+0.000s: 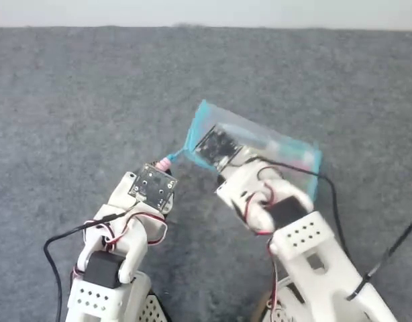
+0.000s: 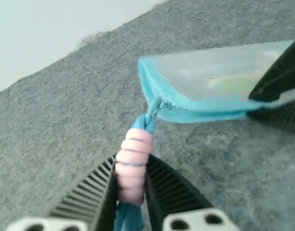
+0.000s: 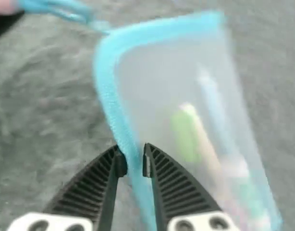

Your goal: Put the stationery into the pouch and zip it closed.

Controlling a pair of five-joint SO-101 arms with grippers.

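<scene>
Left gripper (image 2: 131, 166) up close: jaws narrow, pinched on the pink bead pull (image 2: 133, 161) of the zip. Blue cord (image 2: 146, 122) runs from the bead to the slider (image 2: 158, 105), which sits at a corner of the pouch (image 2: 210, 79). Cord looks taut.

Right gripper (image 3: 130, 161): jaws nearly together, clamped on the teal zip edge (image 3: 106, 91) of the pouch, part way along its long side. A real hold, not a mere touch.

Pouch is held above the grey table (image 1: 72, 87) between the two arms in the high view, one corner toward the left arm. Clear walls, teal trim.

Stationery (image 3: 188, 134): pen-like shapes, one green and one pale, seen through the wall inside the pouch (count uncertain, outlines soft).

Progress, as a judgement: loading looks done. Slider still has a good part of its track to go, so the zip is not yet shut. Cannot confirm the whole seam. Left to do: the rest of the slider travel, then release pull and edge.
</scene>
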